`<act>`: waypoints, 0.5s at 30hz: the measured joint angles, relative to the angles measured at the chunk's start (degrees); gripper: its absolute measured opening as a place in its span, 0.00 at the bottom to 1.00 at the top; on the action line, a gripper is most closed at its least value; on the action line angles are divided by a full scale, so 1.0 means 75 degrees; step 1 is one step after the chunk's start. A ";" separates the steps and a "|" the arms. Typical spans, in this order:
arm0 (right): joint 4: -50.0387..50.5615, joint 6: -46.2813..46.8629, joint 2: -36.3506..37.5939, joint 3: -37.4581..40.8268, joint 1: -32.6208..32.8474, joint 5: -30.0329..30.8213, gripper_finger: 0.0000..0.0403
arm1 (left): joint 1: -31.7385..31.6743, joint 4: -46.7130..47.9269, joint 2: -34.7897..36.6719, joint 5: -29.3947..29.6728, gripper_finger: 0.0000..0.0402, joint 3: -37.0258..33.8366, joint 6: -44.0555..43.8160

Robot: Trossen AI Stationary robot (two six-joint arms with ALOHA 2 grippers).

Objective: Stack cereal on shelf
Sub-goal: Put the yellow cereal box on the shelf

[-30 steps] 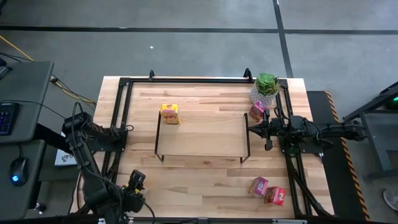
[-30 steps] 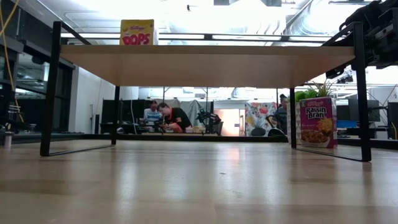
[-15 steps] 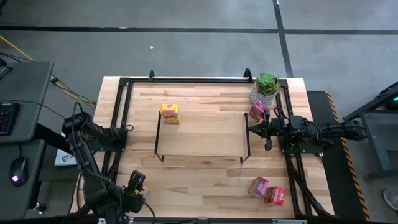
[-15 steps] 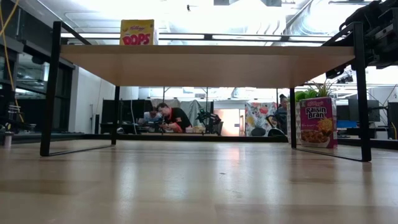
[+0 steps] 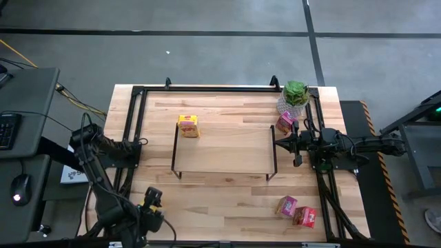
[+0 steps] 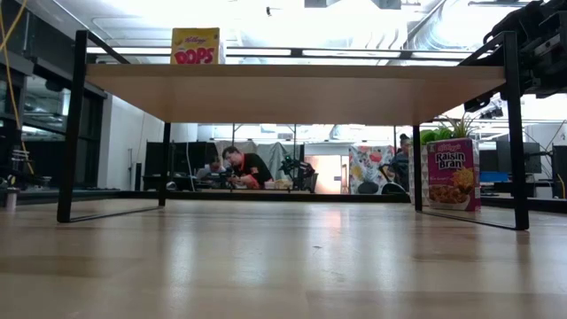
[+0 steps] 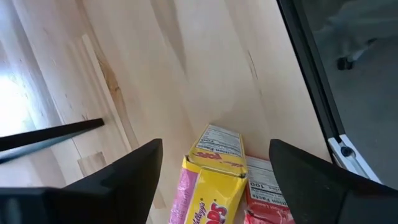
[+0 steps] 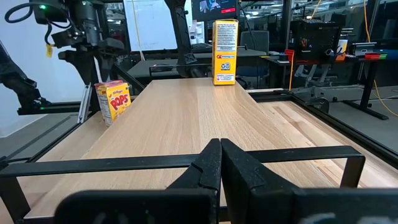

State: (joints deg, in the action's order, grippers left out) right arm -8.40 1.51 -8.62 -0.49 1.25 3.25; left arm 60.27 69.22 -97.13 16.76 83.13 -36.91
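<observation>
Progress is slight: one yellow box (image 5: 188, 125) is set at the shelf's (image 5: 227, 148) far left corner. Spread wide, the left gripper (image 7: 211, 165) is held above another yellow box (image 7: 214, 186) by the table's (image 5: 213, 207) near left corner; the right gripper (image 8: 219, 163) is closed, empty.

One box (image 5: 188, 125) on shelf (image 5: 227, 148) back-left corner, plant (image 5: 295, 94) behind shelf's right end.

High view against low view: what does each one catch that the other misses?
Only the high view: the left gripper over the table corner at the picture's lower left, plus a pink cereal box and a red cereal box side by side at lower right. Only the low view: people in the room behind, and the boxes' printed fronts. Both: the shelf, the yellow Pops box on top of it, and the Raisin Bran box by the plant.
</observation>
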 joint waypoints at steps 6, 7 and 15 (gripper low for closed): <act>0.0001 0.0000 0.0000 0.0000 -0.0001 0.0001 0.00 | -0.0094 -0.0075 0.0001 -0.0030 0.72 0.0000 -0.0072; 0.0001 0.0001 0.0000 0.0000 -0.0001 0.0002 0.00 | -0.0094 -0.0078 0.0001 -0.0021 0.72 0.0000 -0.0066; 0.0000 -0.0001 0.0002 0.0000 0.0001 0.0000 0.00 | -0.0094 -0.0242 0.0001 0.0031 0.72 0.0000 -0.0064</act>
State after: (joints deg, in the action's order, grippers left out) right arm -8.40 1.50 -8.60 -0.49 1.26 3.25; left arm 59.57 67.41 -97.12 16.99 83.13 -37.39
